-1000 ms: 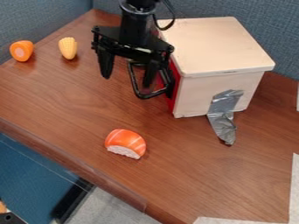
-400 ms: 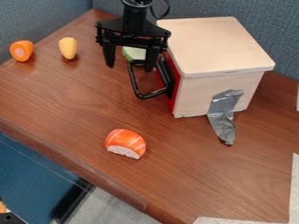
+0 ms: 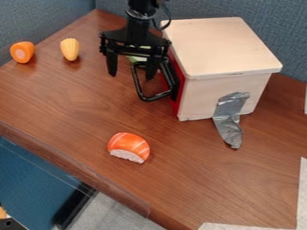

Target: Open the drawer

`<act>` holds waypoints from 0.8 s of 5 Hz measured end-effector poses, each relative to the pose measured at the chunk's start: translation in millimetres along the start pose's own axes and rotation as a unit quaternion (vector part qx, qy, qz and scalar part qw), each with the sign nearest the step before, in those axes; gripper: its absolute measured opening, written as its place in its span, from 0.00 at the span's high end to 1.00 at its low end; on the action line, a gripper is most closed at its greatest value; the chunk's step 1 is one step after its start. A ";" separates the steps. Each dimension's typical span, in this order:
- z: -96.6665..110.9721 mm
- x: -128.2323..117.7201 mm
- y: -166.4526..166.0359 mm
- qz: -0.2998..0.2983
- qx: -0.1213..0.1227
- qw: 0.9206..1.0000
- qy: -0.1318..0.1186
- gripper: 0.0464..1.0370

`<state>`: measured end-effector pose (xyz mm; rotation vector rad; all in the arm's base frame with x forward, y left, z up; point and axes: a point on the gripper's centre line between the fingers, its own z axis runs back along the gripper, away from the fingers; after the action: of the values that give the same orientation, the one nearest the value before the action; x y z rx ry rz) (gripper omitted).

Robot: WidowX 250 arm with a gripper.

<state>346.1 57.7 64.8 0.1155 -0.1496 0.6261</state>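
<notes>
- So far, basically pre-pull: drawer front (image 3: 176,107), red, sat at the left side of the pale box (image 3: 203,96) on the desk (image 3: 120,117), seemingly shut.
- Gripper (image 3: 130,76) hung over the handle (image 3: 137,85); fingers spread, nothing pinched.
- One finger overlapped the handle loop. Couldn't tell if it was inside, in front or touching.
- Left to do, my read: hook the handle, draw the front away from the box.
- Front was steeply angled to the camera, so a slight gap would've been hard to spot.
- Gripper covered part of the handle's top and most of a green item (image 3: 137,59); couldn't identify that. Arm cut off at top edge.
</notes>
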 end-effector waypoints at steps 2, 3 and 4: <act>-18.2 -3.6 -5.0 0.011 0.014 1.000 0.016 0.04; -16.2 -2.3 -9.0 0.023 0.012 1.000 0.012 0.04; -25.6 -3.8 -11.8 0.026 0.018 0.999 0.023 0.08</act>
<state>352.7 49.9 38.3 0.1330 -0.0966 0.6839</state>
